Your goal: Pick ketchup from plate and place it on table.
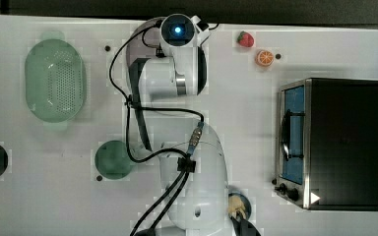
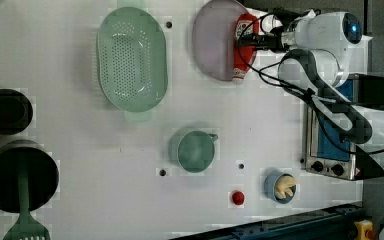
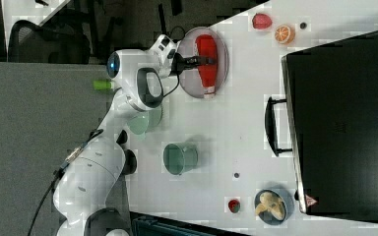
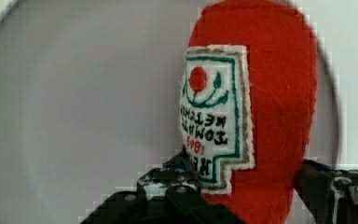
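Red felt fills the wrist view: the ketchup [image 4: 270, 93], a soft toy bottle with a stitched white label, lies flat on the plate [image 4: 74, 116]. Two black fingers [image 4: 177, 196] sit either side of the bottle's body, one against each flank, so the gripper [image 4: 256, 196] straddles it; the pads are pressing the felt. Seen from the right view, the ketchup [image 3: 207, 59] rests lengthwise on the pale lilac-grey plate [image 3: 189, 78], its white cap overhanging the rim, with the gripper [image 3: 197, 60] crossing its middle. That plate sits near one edge of the white table [image 3: 236, 123]. Elsewhere on the table, the right view shows a strawberry [image 3: 261, 21] and an orange slice [image 3: 284, 34] beside a black toaster oven [image 3: 344, 123], a green mug [image 3: 179, 158], and a small blue bowl [image 3: 274, 205] holding something yellowish. In the left view, a mint-green perforated basket [image 2: 131, 59] lies just beside the plate [image 2: 212, 40].
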`<action>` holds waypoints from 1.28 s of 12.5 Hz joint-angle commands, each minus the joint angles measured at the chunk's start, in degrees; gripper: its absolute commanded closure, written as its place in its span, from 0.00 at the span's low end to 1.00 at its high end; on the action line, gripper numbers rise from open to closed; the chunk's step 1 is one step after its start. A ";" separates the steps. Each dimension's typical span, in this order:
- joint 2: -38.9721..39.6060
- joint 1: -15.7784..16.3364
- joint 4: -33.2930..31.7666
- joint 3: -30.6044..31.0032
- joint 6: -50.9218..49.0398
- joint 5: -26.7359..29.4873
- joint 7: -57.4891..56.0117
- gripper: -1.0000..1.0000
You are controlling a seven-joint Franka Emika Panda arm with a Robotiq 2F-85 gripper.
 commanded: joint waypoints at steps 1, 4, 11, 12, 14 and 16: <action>-2.60 0.09 1.48 0.46 0.67 0.66 -1.94 0.37; -9.00 -0.49 0.98 0.45 -4.57 3.51 -1.34 0.37; -29.94 -3.07 -8.81 -1.25 -29.46 5.24 -1.34 0.37; -32.39 -3.55 -12.07 -1.67 -29.82 5.24 -1.33 0.37; -36.74 -4.29 -19.20 -2.48 -28.92 5.36 -1.33 0.37; -40.68 -4.77 -26.53 -3.20 -26.27 5.89 -1.32 0.37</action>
